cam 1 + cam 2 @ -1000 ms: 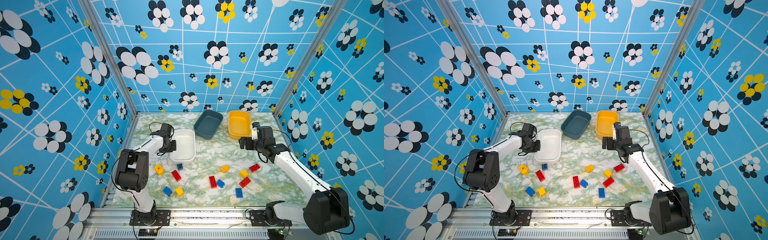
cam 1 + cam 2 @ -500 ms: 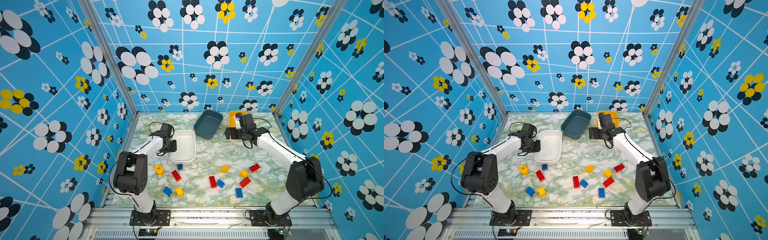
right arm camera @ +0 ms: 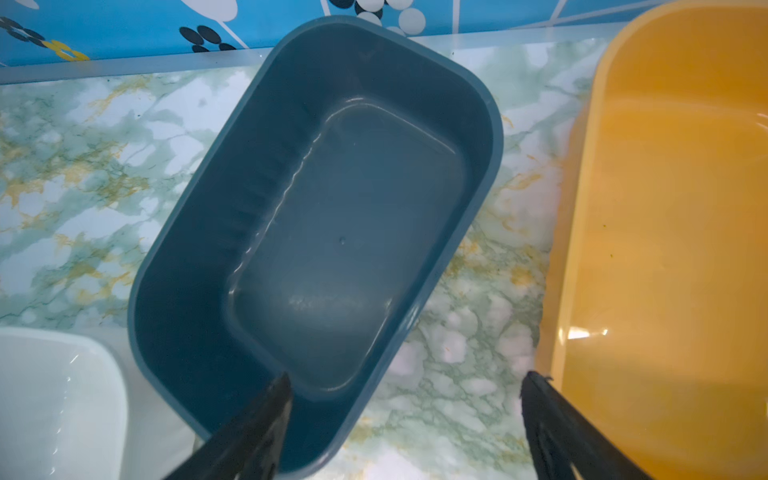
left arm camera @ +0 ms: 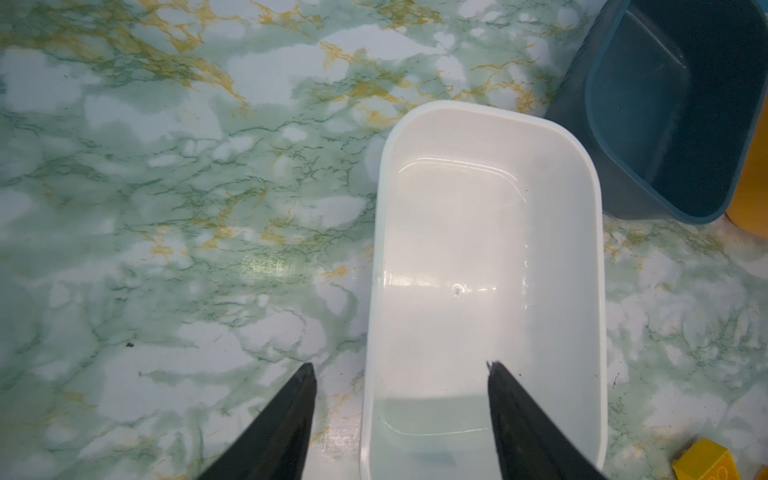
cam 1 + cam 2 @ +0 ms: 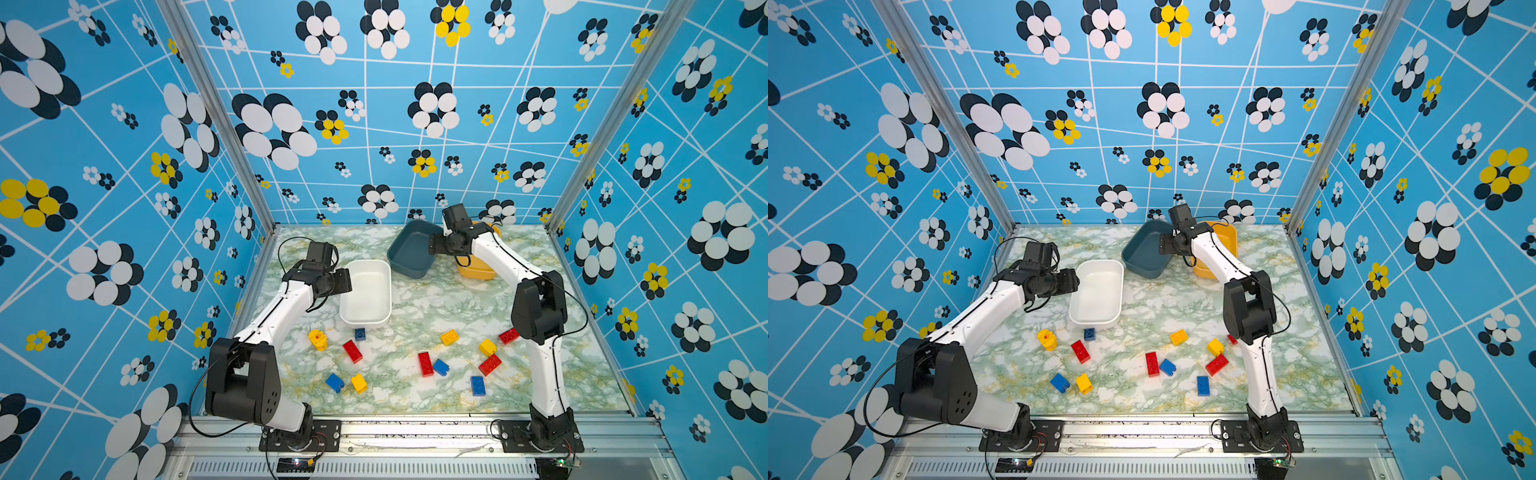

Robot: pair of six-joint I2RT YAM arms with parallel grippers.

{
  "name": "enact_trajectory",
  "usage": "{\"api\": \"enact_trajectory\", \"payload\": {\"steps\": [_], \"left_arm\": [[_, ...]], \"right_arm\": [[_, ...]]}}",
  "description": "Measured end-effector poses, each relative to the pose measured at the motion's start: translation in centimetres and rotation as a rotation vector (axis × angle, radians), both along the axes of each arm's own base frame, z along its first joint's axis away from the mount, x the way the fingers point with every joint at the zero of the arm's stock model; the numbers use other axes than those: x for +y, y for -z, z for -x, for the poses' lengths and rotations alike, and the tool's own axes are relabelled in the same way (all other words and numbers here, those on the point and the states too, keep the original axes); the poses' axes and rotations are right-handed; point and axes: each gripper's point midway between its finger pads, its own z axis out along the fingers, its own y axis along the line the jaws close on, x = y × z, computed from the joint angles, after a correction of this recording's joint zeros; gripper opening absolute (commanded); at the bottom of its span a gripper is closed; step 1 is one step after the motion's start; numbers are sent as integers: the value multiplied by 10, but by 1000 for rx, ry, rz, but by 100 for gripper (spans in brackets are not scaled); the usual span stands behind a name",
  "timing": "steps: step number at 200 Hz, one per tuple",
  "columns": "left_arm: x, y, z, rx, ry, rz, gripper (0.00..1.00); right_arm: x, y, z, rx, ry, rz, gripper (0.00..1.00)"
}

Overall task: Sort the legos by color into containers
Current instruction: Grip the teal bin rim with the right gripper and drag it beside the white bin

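The legos (image 5: pixel 425 363) all lie loose on the marbled worktop (image 5: pixel 436 299), outside the tubs. They are spread across its front half from about 8 o'clock round to 4 o'clock, with red, blue and yellow mixed together. One small blue brick (image 5: pixel 360 333) sits just beside the near end of the white tub (image 5: pixel 388 291), at its 6 o'clock.

The white tub stands at roughly 10 o'clock from the worktop's middle, its long side running front to back. The dark blue-grey tub (image 5: pixel 409 253) is at 12 o'clock, turned askew, with its near corner close to the white tub's far corner. The yellow-orange tub (image 5: pixel 478 272) is at 1 o'clock, just beside the dark one, and the right arm partly hides it in both top views.

The left gripper (image 4: pixel 401 368) is at the white tub's 9 o'clock side with its jaws apart. It straddles the long wall, one finger over the inside and the other over bare worktop, clamping nothing.

The right gripper (image 3: pixel 407 377) is at the dark tub's 3 o'clock edge, jaws wide apart. One fingertip is over that tub's inside by the rim and the other is at the yellow-orange tub's rim, with worktop showing between them. It grips nothing.
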Motion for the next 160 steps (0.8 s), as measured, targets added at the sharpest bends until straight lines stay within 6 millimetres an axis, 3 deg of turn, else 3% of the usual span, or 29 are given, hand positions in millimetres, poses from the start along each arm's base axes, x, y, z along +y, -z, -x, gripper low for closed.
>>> {"api": "enact_trajectory", "payload": {"steps": [30, 75, 142, 160], "left_arm": [[9, 17, 10, 47, -32, 10, 71], [12, 24, 13, 62, -44, 23, 73], [11, 26, 13, 59, -40, 35, 75], [10, 26, 12, 55, -44, 42, 75]], "right_arm": [[7, 23, -18, 42, 12, 27, 76], [8, 49, -23, 105, 32, 61, 59], [4, 56, -15, 148, 39, 79, 18], [4, 56, -15, 149, 28, 85, 12]]}}
